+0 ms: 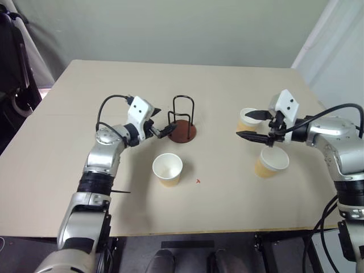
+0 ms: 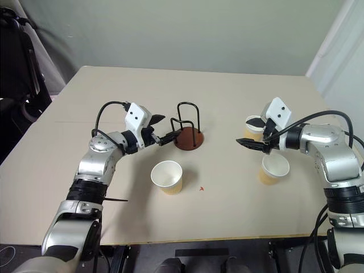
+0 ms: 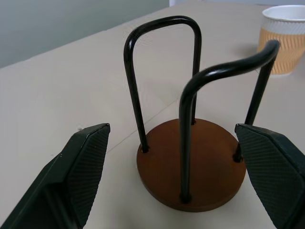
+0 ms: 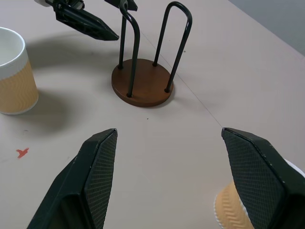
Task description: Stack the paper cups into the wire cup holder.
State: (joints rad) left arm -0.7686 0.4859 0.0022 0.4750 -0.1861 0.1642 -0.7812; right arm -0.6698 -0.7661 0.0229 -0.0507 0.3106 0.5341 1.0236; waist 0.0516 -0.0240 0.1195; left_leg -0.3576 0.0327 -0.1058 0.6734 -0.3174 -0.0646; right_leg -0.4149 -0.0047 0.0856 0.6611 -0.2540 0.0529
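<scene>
The wire cup holder, a brown disc with black wire loops, stands empty at the table's middle. My left gripper is open just left of it, its fingers spread on either side of the base without touching. One paper cup stands upright in front of the holder. Two more paper cups stand on the right, one further back and one nearer. My right gripper hovers open between these two, pointing left toward the holder, with nothing in it.
The beige table has a small red mark near the front cup. A black chair stands off the left edge and a pale curtain hangs at the far right.
</scene>
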